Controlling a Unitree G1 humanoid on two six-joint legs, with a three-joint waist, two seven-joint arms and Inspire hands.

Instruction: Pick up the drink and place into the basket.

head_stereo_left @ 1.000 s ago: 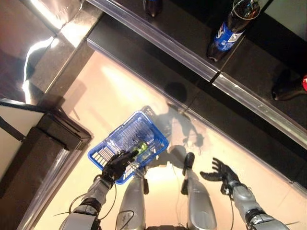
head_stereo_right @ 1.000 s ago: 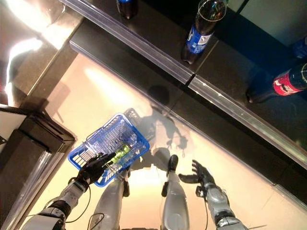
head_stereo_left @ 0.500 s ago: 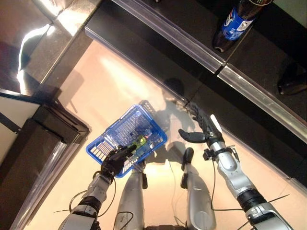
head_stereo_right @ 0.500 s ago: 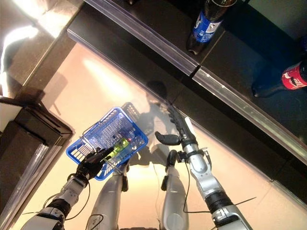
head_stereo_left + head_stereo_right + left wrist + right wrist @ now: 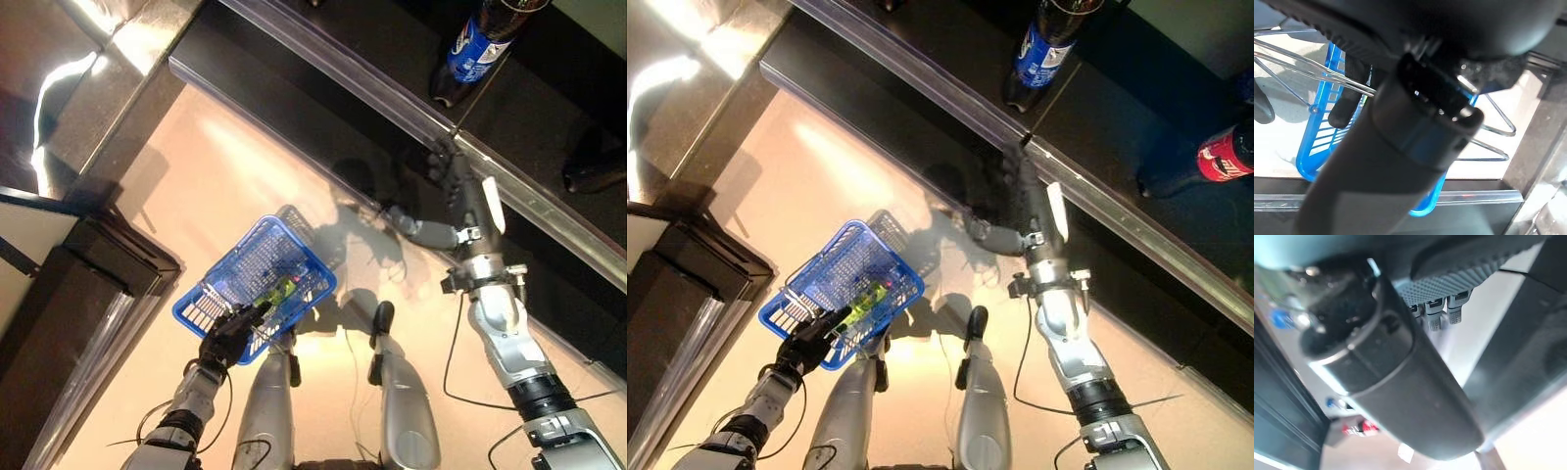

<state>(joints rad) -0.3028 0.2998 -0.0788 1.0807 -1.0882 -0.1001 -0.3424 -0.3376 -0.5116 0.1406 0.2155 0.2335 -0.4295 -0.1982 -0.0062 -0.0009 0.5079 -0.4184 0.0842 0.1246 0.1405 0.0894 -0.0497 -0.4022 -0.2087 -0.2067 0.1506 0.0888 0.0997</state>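
Note:
A dark drink bottle with a blue label (image 5: 473, 49) stands upright on the black shelf (image 5: 549, 117). My right hand (image 5: 460, 196) is raised to the shelf's clear front rail (image 5: 372, 93), just below and in front of that bottle. Its fingers are straight, its thumb is spread, and it holds nothing. Low on the left hangs the blue basket (image 5: 245, 279), carried by my left hand (image 5: 227, 338), whose fingers curl round the wire handle (image 5: 1312, 71). A green item (image 5: 284, 291) lies inside the basket.
A red-labelled bottle (image 5: 1220, 157) lies further right on the shelf, and another bottle's base (image 5: 884, 4) shows at the top edge. A dark cabinet (image 5: 88, 294) stands on the left. Pale floor (image 5: 225, 186) spreads between cabinet and shelf.
My right arm has swung up from low beside the legs to the shelf rail under the blue-labelled bottle. The left hand still holds the basket in about the same place.

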